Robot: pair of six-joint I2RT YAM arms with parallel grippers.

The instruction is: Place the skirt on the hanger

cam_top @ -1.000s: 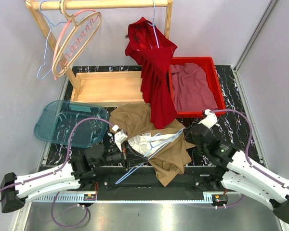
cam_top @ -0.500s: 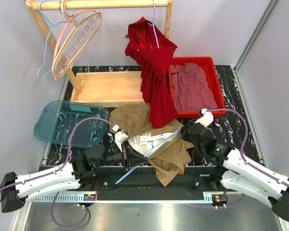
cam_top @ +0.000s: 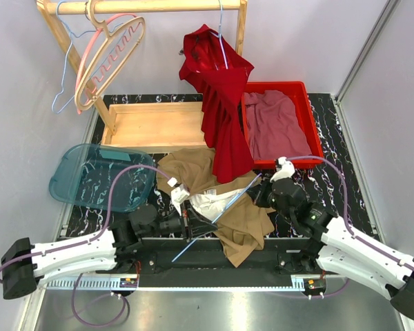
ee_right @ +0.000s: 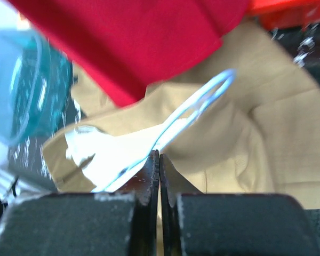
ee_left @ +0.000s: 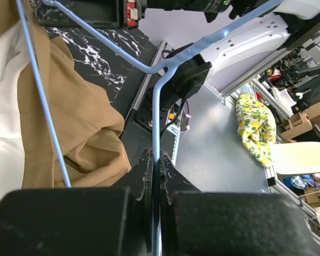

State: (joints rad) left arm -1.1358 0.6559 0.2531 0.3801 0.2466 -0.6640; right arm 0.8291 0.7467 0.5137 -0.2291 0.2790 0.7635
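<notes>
A tan skirt (cam_top: pixel 245 224) with white lining (cam_top: pixel 205 202) lies crumpled at the table's near middle. A thin blue wire hanger (cam_top: pixel 224 207) lies slanted across it. My left gripper (cam_top: pixel 192 226) is shut on the hanger's wire; in the left wrist view the wire (ee_left: pixel 157 96) runs straight between the closed jaws (ee_left: pixel 156 154), with the skirt (ee_left: pixel 69 106) to the left. My right gripper (cam_top: pixel 259 198) is over the skirt's right side by the hanger's far end. In the right wrist view its jaws (ee_right: pixel 159 154) are shut; the hanger (ee_right: pixel 197 104) passes their tips over the skirt (ee_right: pixel 256 138), and nothing shows between them.
A red dress (cam_top: pixel 221 103) hangs from the wooden rail, its hem over the skirt's far edge. A red bin (cam_top: pixel 307 117) with maroon cloth is at the back right. A wooden tray (cam_top: pixel 159 124), a teal tub (cam_top: pixel 96 179) and spare hangers (cam_top: pixel 103 55) are at the left.
My right gripper has moved left onto the skirt, near the hanger's far end. The hanger has swung steeper, and my left gripper has shifted slightly right with it.
</notes>
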